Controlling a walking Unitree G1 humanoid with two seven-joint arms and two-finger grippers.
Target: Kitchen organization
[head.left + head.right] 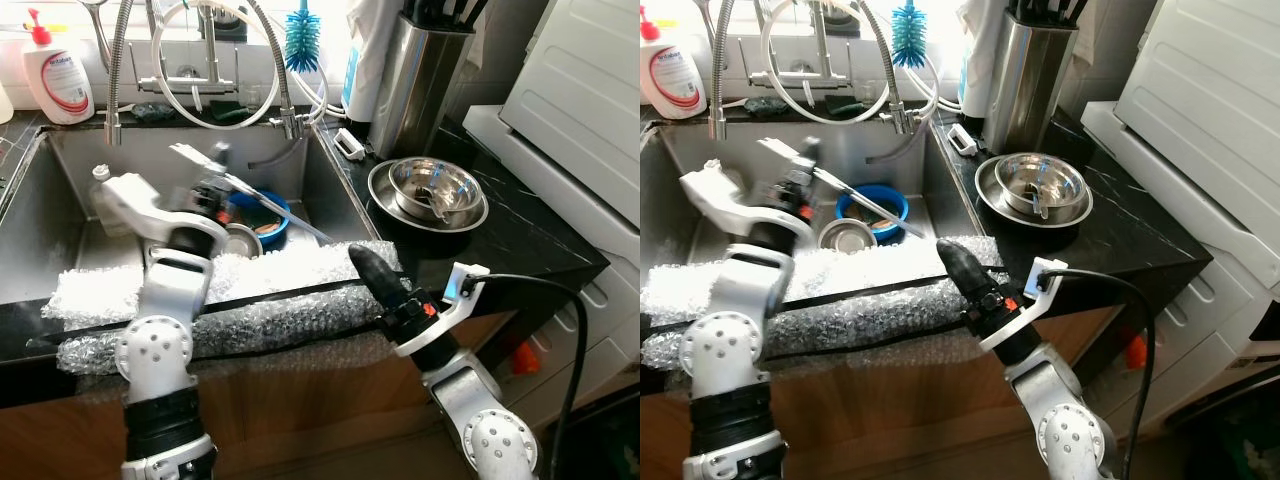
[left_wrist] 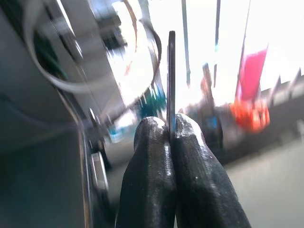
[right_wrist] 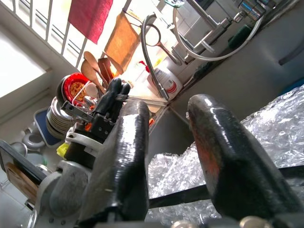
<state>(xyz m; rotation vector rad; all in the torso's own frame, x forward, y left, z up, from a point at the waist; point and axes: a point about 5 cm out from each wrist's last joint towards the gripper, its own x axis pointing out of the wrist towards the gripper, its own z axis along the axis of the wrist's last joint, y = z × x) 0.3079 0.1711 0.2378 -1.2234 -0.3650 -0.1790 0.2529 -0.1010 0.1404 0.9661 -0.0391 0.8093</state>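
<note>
While left hand (image 1: pixel 215 175) pinches a thin utensil (image 2: pixel 171 80) over sink (image 1: pixel 70 160), blue bowl (image 1: pixel 272 212) holds scraps — right hand (image 3: pixel 164 137) parted, empty.

A blue bottle brush (image 1: pixel 300 38) stands behind the sink (image 1: pixel 60 200), beside the tap hoses (image 1: pixel 215 70). A white soap bottle (image 1: pixel 58 72) with a red cap stands at the sink's back left corner. Bubble wrap (image 1: pixel 250 300) lies draped over the sink's front edge. Right of the sink, a steel canister (image 1: pixel 420 80) stands on the black counter (image 1: pixel 520 230). A white appliance (image 1: pixel 590 90) sits right of the canister.
</note>
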